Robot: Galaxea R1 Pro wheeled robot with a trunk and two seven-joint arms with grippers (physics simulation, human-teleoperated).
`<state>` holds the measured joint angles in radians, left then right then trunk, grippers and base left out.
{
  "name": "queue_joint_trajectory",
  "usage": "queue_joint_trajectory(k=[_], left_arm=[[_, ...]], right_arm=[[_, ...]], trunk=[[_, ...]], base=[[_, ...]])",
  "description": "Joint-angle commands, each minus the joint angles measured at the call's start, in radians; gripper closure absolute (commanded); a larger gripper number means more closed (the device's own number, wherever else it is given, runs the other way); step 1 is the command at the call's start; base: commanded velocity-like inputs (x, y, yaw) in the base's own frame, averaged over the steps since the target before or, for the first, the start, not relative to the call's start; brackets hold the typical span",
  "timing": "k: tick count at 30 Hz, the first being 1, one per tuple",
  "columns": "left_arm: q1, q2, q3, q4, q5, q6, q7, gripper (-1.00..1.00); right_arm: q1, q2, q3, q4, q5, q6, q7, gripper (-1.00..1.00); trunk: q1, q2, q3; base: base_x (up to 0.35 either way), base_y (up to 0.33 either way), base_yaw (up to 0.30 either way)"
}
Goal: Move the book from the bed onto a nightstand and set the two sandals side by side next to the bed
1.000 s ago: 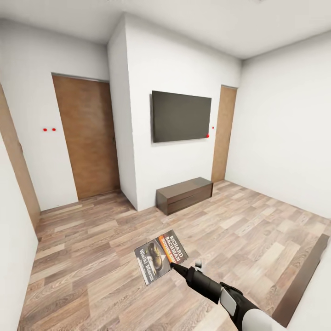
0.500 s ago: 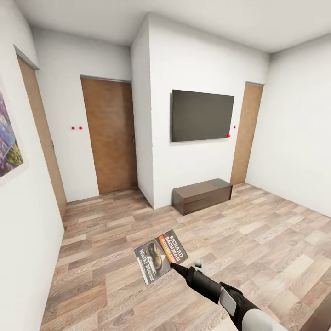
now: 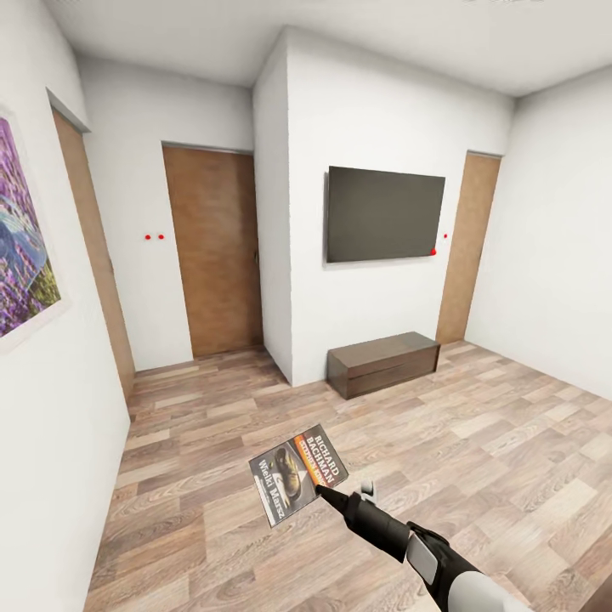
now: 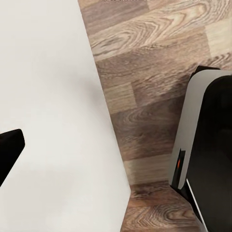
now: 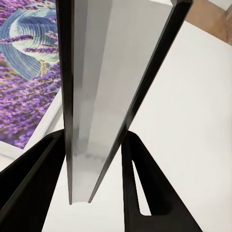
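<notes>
My right gripper [image 3: 321, 490] is shut on the book [image 3: 297, 474], holding it by one edge, nearly flat, above the wood floor in front of me. Its dark cover with an orange band and white lettering faces up. In the right wrist view the book [image 5: 96, 92] runs edge-on between the two black fingers of the right gripper [image 5: 92, 181]. One black fingertip [image 4: 7, 150] of the left gripper shows against a white wall. A dark brown corner of the bed frame [image 3: 603, 598] shows at the lower right edge. The nightstand and the sandals are out of view.
A long low dark-brown bench [image 3: 384, 364] stands under a wall-mounted TV [image 3: 385, 214]. Wooden doors [image 3: 215, 249] sit at the back left and back right [image 3: 467, 246]. A purple picture [image 3: 24, 255] hangs on the near left wall. Open plank floor [image 3: 476, 442] lies ahead.
The camera has turned left, so the whole room has shifted right in the picture and the purple picture came into view. The right arm and book stay in the same place in the view.
</notes>
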<state>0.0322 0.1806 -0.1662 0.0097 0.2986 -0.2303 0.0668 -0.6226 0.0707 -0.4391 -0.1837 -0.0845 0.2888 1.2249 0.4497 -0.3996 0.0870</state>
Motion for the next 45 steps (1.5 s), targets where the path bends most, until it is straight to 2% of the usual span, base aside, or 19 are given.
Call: queue_joint_trajectory(k=[1, 16, 30, 45], left_arm=[[0.000, 0.000, -0.009, 0.001, 0.007, -0.004, 0.002, -1.00], [0.000, -0.001, -0.008, 0.001, 0.008, -0.003, 0.002, -1.00], [0.000, -0.001, -0.006, 0.001, 0.010, -0.003, 0.001, -1.00], [0.000, -0.001, -0.006, 0.001, 0.010, -0.004, 0.001, -1.00]], right_arm=[[0.000, 0.000, 0.003, 0.000, -0.009, 0.010, 0.001, 1.00], [0.001, 0.000, 0.003, 0.000, -0.008, 0.010, 0.001, 1.00], [0.001, 0.001, 0.004, 0.020, -0.009, -0.038, 0.001, 1.00], [0.001, 0.000, 0.003, 0.028, -0.009, -0.046, 0.001, 1.00]], trunk=[[0.000, 0.000, 0.001], [0.000, 0.000, 0.007], [0.000, 0.000, 0.007], [0.000, 0.000, 0.007]], base=[[0.000, 0.000, 0.008], [0.074, 0.000, 0.002], [0.286, 0.015, 0.000], [0.308, 0.011, 0.000]])
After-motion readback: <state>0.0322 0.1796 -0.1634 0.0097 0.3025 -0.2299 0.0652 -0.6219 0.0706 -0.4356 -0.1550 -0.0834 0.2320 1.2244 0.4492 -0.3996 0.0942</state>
